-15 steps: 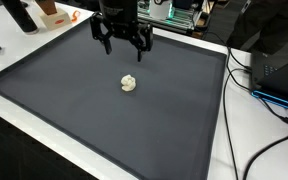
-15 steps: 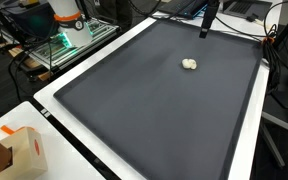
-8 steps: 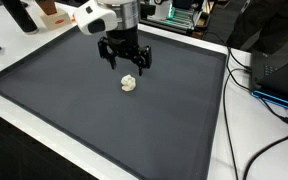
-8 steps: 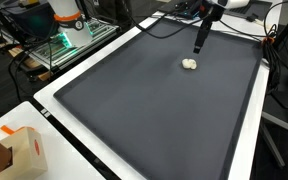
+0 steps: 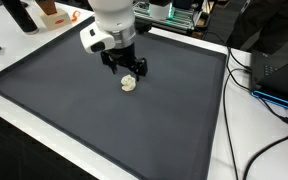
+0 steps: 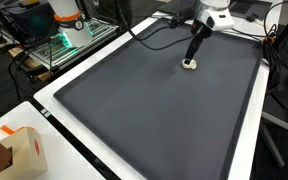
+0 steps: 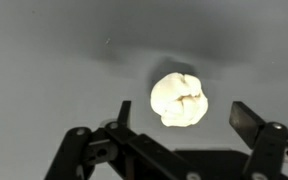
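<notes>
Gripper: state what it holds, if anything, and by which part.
Nothing is held. The gripper hangs open over the white crumpled lump, which lies on the dark mat; in the wrist view, gaps show between it and both fingers.

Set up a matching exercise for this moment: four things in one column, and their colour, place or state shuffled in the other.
Things:
1. tool
2. crumpled lump
3. mat
4. cardboard box

Descriptions:
a. dark grey, lying flat
b. tan, standing off the mat
c. open, just above the lump
d. whitish, lying on the mat

Pairs: 1-c, 2-d, 3-a, 4-b
</notes>
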Motion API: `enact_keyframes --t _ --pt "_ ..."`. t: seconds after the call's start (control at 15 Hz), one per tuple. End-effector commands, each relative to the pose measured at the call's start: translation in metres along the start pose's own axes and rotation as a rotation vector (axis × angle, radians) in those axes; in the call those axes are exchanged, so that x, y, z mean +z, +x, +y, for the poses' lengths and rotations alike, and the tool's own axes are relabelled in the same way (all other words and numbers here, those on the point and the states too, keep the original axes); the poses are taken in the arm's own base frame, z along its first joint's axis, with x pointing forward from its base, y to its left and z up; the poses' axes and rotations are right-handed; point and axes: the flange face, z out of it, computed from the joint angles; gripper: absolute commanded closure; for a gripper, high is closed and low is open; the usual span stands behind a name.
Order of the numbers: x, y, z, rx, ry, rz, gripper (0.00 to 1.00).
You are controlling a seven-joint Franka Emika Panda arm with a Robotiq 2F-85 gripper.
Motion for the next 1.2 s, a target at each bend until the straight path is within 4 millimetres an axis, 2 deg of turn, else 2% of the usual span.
enact_keyframes --t 0.0,0.13,0.6,0.93,1.13 --pt "0.015 -0.003 -0.002 0.029 0.037 -0.019 0.0" --pt "0.021 -0.002 -0.003 0.025 0.046 -0.026 0.04" --pt "0.03 -0.002 -0.005 0.03 0.037 -0.031 0.63" --pt "0.03 0.0 -0.005 0.036 0.025 -0.027 0.97" --pt "0.03 0.0 -0.006 0.039 0.028 -0.028 0.99"
